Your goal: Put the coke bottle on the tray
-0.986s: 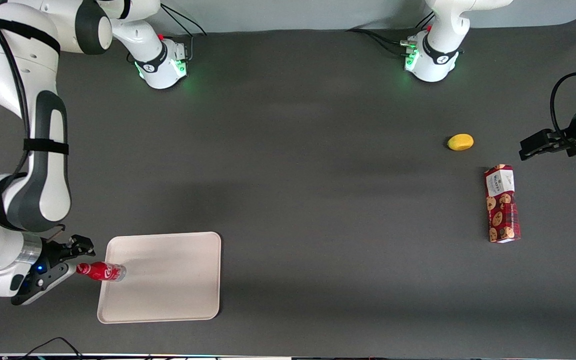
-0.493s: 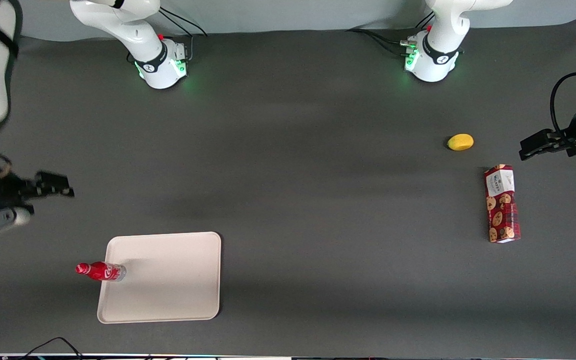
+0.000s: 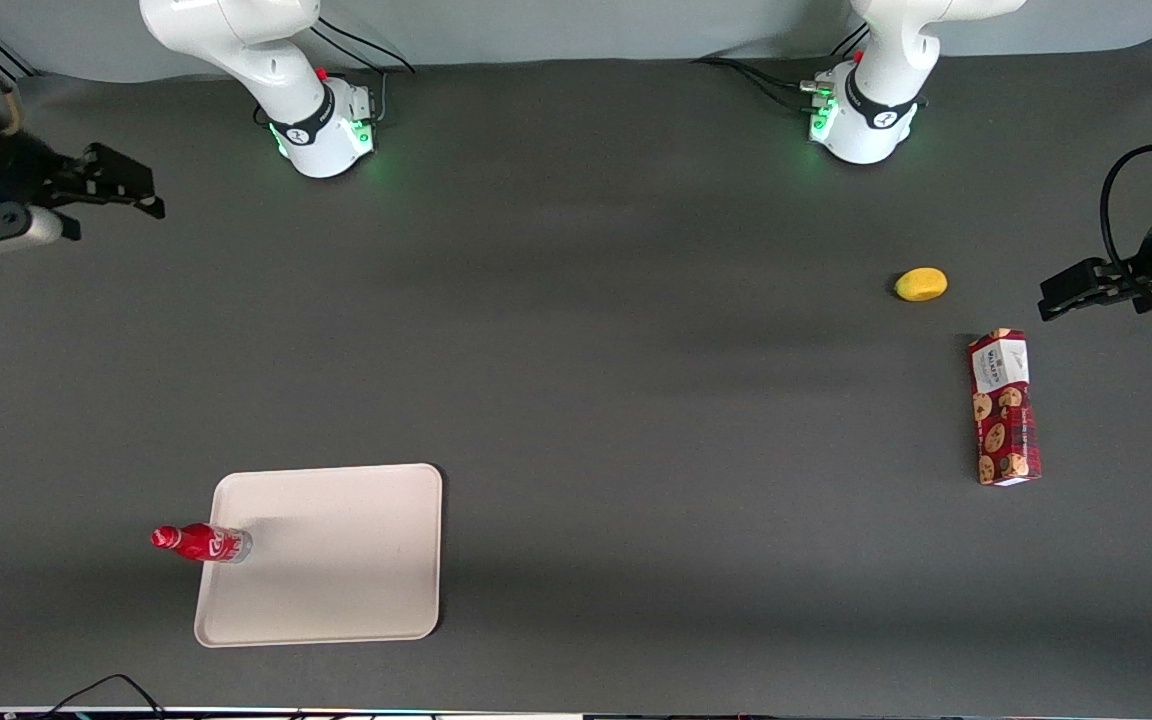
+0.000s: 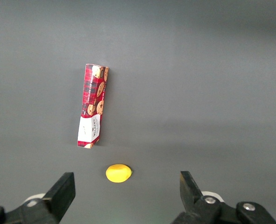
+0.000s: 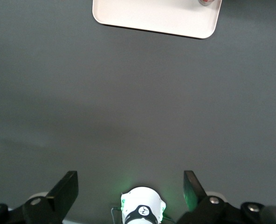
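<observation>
The coke bottle (image 3: 201, 543) lies on the tray (image 3: 336, 560) edge. The tool (image 3: 121, 185) is wide open, empty, well away. The job looks done.

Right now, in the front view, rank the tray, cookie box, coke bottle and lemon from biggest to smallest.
1. tray
2. cookie box
3. coke bottle, lying on the tray's edge
4. lemon

The gripper is open, high and well away from them all.

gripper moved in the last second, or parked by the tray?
Yes. The gripper, open, has pulled away from the coke bottle lying on the tray's edge, going farther from the front camera, and is now level with its arm's base.
</observation>
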You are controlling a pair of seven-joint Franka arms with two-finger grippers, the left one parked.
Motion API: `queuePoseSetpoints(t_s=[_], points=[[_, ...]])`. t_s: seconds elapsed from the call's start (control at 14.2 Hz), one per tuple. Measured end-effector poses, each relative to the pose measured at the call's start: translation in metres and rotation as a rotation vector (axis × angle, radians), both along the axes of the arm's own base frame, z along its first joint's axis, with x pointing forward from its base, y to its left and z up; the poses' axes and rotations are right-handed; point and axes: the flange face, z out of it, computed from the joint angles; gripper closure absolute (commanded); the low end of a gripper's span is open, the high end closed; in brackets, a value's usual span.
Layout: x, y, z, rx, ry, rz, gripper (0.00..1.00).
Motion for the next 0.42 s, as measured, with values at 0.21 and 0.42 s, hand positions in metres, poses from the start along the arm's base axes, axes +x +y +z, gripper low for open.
queuePoseSetpoints(t_s=[0.21, 0.42], points=[[-0.021, 0.003, -0.013, -0.004, -0.036, -0.018, 0.00], [-0.018, -0.010, -0.014, -0.002, -0.053, -0.052, 0.00]])
